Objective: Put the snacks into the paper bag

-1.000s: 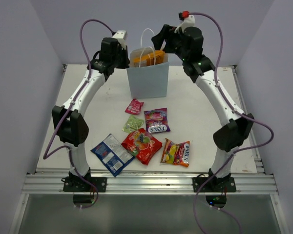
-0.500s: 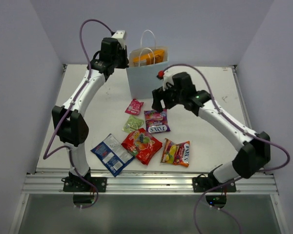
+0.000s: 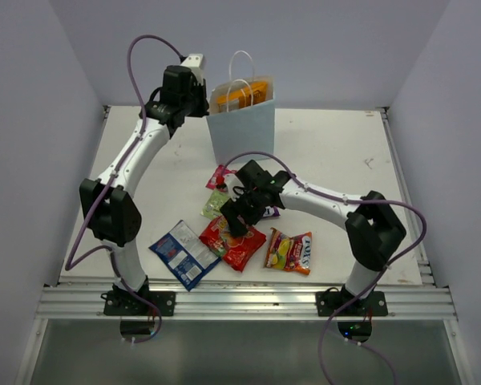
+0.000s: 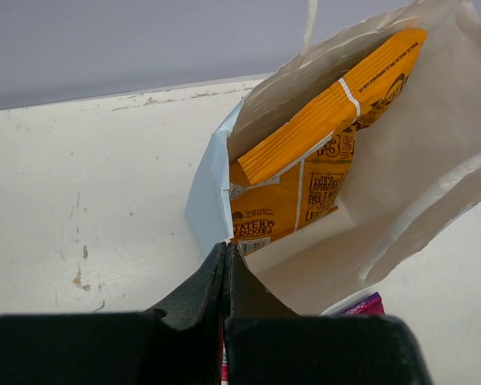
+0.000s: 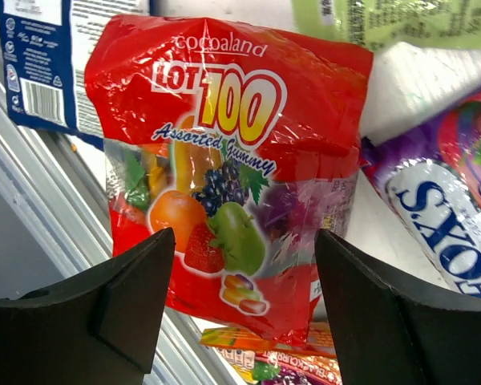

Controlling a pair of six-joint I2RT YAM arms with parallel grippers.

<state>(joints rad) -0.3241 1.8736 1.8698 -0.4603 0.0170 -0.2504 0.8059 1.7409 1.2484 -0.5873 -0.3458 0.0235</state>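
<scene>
At centre of the top view, the right gripper [image 3: 236, 218] has come down from above the paper bag [image 3: 242, 135] to the loose packets. It hangs over the red packet [image 3: 242, 247]. The orange chip bag [image 3: 242, 94] stands inside the paper bag at upper centre, so I judge one snack is stowed and six remain.

In the left wrist view, the left gripper [image 4: 224, 269] is closed at the paper bag's [image 4: 212, 192] near rim corner, apparently pinching it open.

In the right wrist view, the right gripper [image 5: 244, 281] stands wide, with a finger on either side of the red packet [image 5: 224, 160] and nothing held. The blue-white packet [image 5: 40, 64] lies at upper left.

The table [image 3: 329, 152] is white and scuffed, and the walls are pale lilac.
</scene>
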